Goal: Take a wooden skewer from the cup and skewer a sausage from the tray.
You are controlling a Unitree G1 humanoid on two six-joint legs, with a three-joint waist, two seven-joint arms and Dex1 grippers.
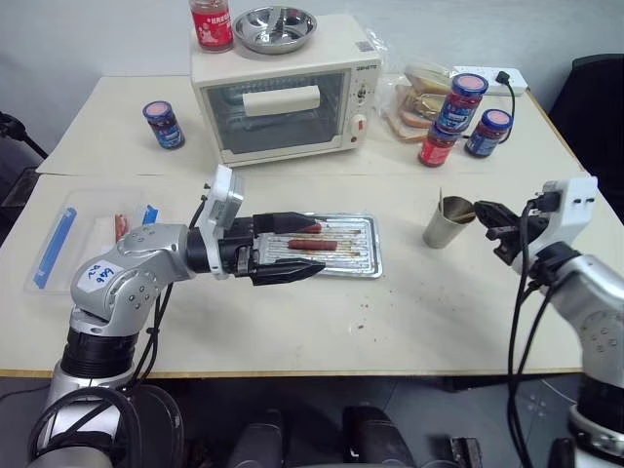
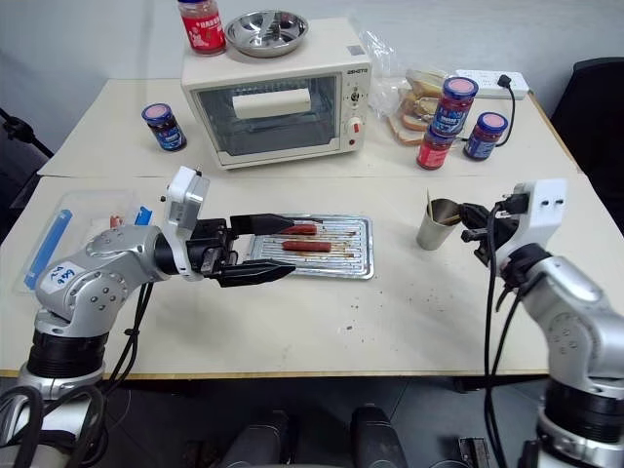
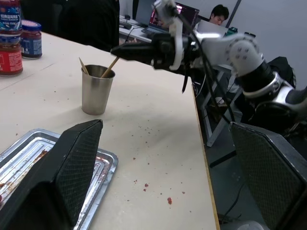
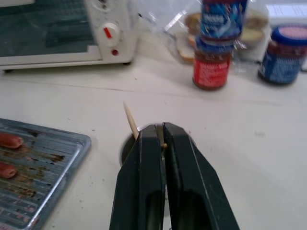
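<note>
The left gripper hovers at the near end of the tray, its jaws standing wide and empty. On the tray's ridged, greasy floor lie two sausages; the nearer sausage lies just beyond the fingertips, untouched. It looks smooth and slick, soft enough to pierce, and liable to roll on the ridges, so it would likely need steadying at mid-length. To the right, the right gripper sits over the cup, jaws shut on the upper end of a wooden skewer whose lower end rests in the cup. A second skewer leans beside it. The stick is judged light, stiff but easily snapped; a hold near the blunt end suits it.
</note>
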